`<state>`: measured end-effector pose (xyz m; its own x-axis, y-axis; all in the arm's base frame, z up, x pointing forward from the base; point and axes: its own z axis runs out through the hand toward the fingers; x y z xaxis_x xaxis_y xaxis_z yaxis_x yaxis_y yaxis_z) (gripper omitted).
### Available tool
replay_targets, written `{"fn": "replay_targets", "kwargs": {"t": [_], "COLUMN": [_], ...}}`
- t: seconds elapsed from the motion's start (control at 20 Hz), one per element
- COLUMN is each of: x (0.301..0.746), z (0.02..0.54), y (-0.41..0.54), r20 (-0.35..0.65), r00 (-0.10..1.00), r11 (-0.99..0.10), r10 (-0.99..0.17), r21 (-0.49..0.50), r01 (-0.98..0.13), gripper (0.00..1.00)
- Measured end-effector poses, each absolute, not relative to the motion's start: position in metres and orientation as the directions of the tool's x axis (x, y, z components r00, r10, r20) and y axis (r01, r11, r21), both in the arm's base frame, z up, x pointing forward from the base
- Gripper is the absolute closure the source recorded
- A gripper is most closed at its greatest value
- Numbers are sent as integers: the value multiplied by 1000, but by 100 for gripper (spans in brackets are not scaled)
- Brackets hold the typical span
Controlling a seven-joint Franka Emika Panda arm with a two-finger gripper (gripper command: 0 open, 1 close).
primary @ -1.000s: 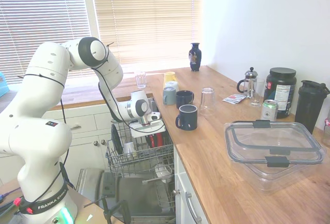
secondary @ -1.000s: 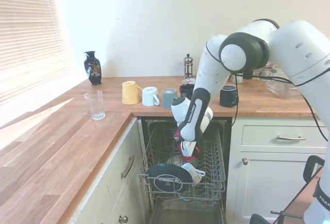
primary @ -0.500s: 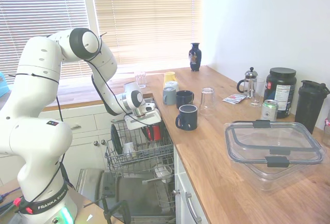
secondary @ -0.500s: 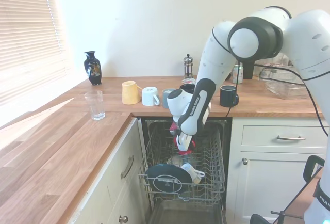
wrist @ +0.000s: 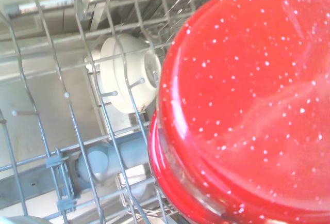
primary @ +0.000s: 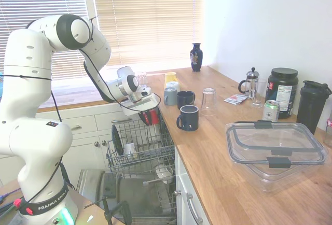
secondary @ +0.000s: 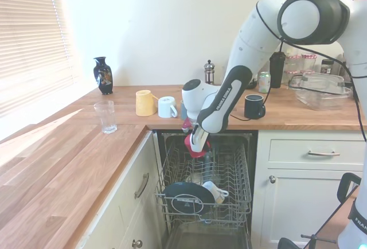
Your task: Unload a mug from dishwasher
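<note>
Since a second ago I raised the mug (secondary: 195, 144), gripped in my tool (secondary: 196, 141), clear above the dishwasher (secondary: 206, 186) rack, beside the tabletop (primary: 218, 147) edge

Red mug (primary: 151, 116) with white speckles hangs tilted in mid-air, clear above the dishwasher's dark wire rack (secondary: 229, 174), just below the counter edge, the dishwasher (primary: 129, 199) open with its door down.
</note>
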<state>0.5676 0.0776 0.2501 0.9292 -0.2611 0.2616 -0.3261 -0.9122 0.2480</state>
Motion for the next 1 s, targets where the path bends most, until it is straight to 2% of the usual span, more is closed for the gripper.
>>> {"fn": "replay_targets", "kwargs": {"t": [0.6,1.0], "x": [558,555], "z": [352,360], "y": [55,21], "r20": [319,306], "r00": [877,839], "r11": [-887,-852], "r10": [-359,-450], "r21": [176,133], "r01": [-427,-506], "gripper": [100,100]}}
